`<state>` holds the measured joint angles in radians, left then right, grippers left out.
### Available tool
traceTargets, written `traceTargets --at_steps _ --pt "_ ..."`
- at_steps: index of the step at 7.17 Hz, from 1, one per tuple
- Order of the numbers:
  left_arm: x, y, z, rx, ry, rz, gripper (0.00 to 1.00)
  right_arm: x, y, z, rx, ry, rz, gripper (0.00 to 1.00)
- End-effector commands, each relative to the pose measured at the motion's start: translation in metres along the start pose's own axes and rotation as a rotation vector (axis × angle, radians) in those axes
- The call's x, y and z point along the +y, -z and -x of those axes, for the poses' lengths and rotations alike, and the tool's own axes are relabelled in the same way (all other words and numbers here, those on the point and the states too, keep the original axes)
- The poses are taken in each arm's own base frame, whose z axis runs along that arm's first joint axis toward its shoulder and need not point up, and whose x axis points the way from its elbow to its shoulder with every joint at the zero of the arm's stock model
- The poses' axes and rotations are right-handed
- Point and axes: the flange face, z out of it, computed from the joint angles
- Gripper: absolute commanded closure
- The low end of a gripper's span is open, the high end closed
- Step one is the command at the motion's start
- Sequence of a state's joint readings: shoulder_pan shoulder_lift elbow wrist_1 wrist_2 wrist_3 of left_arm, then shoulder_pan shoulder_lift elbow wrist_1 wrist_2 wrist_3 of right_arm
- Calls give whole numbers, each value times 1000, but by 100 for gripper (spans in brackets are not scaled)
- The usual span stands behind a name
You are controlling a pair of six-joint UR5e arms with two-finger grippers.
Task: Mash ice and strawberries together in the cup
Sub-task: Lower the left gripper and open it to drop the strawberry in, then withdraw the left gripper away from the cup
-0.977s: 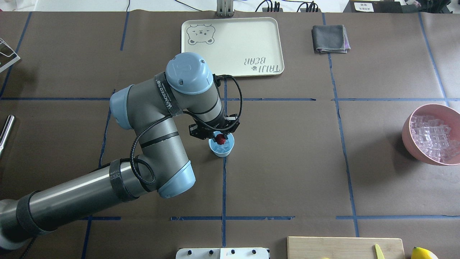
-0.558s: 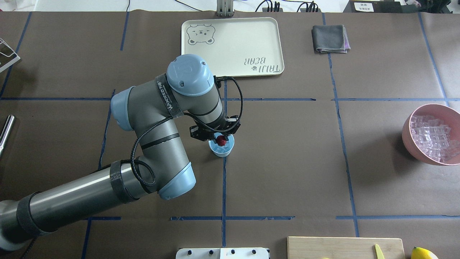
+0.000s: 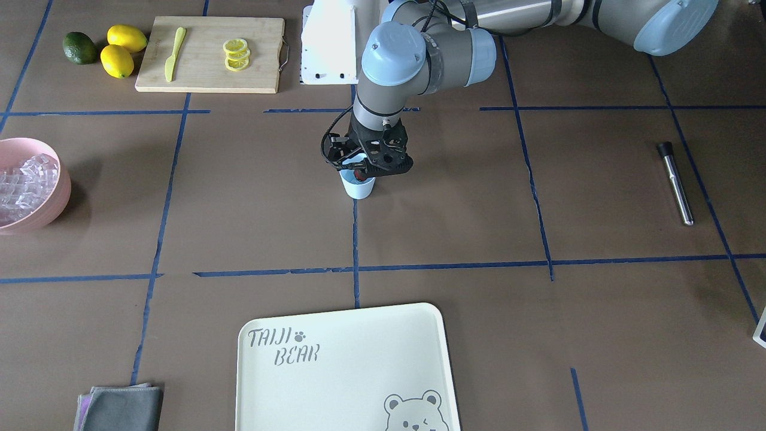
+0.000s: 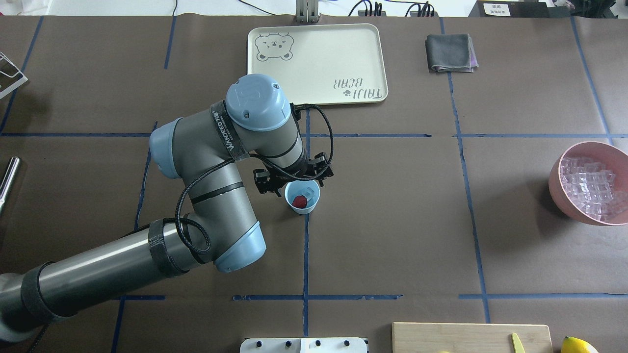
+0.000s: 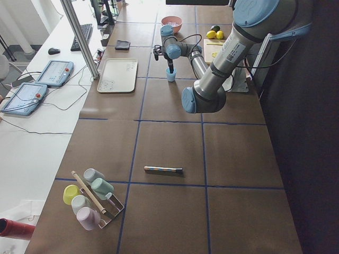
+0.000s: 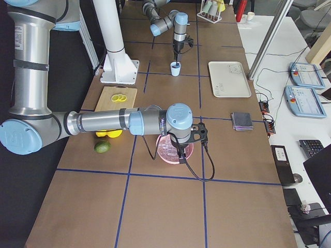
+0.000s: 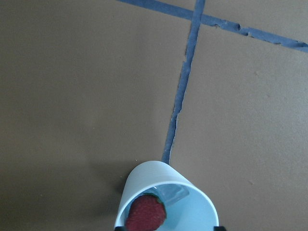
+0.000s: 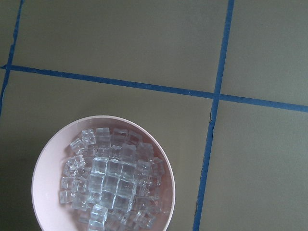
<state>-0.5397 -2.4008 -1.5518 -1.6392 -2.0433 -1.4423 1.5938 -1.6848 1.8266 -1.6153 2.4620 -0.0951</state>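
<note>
I'm looking into a robot lab. The long table (image 4: 392, 220) is wearing brown paper, divided into squares by blue tape lines (image 4: 305, 255), and a grey-and-blue robot arm (image 4: 196, 162) is reaching across it. Down the left side of the left-end view, a white bench (image 5: 32, 143) is carrying two tablet-style controllers (image 5: 53, 73) and a mouse (image 5: 53, 51). A keyboard (image 6: 310, 147) is sitting at the right-end view's right edge.

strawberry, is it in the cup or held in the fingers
In the cup. The strawberry lies inside it beside an ice cube, with nothing gripping it.
</note>
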Motion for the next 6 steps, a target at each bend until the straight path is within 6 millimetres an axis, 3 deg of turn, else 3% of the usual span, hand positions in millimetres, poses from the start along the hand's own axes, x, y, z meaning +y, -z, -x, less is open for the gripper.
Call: traceTargets --at_steps 1,3,4,6 --pt "0 12 -1 16 0 -8 0 1 -1 -1 0 0 2 0" --pt "-44 71 21 24 52 45 0 -3 -3 -4 -2 9 5 0" --pt "-63 81 59 21 24 44 0 0 -6 -8 3 42 12 0" --pt "-95 95 139 -10 -31 0 0 10 -34 -45 6 42 35 0"
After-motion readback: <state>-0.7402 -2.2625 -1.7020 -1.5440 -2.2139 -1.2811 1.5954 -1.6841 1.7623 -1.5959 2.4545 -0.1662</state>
